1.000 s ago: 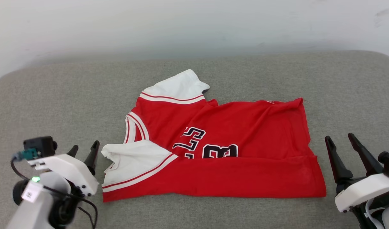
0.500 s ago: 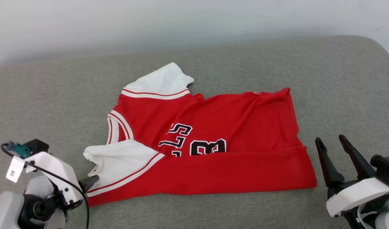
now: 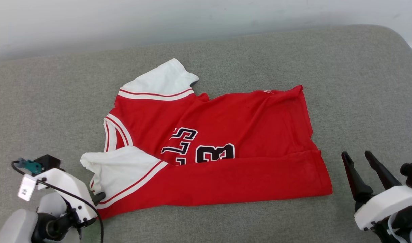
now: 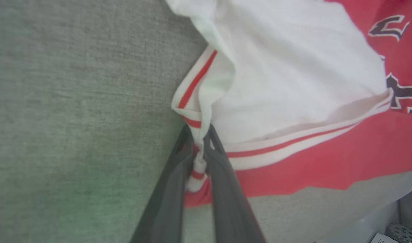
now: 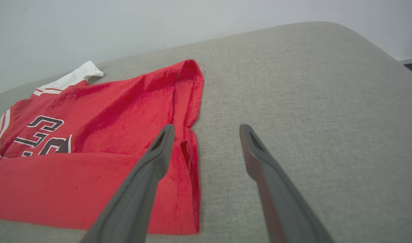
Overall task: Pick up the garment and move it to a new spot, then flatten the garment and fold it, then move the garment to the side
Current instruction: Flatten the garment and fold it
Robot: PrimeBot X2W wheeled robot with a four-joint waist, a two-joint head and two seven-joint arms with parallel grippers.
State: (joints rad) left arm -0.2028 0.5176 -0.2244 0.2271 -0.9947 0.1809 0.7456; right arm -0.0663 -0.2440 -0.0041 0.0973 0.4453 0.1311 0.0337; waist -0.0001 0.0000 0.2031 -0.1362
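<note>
The left wrist view shows the left end effector (image 4: 198, 131) clamped on the striped cuff of the garment (image 4: 293, 84); the head view shows the right end effector (image 3: 356, 156) spread, empty.

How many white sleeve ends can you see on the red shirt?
2. One white sleeve end lies at the far side of the bright red fabric shirt; the other is nearest the robot, trim pinched in the left tool.

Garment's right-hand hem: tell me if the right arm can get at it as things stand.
Probably yes. The right gripper hangs open beside the hem of the garment, apart from it, with bare grey cushion between and nothing in the way. The left gripper is shut on the sleeve trim.
</note>
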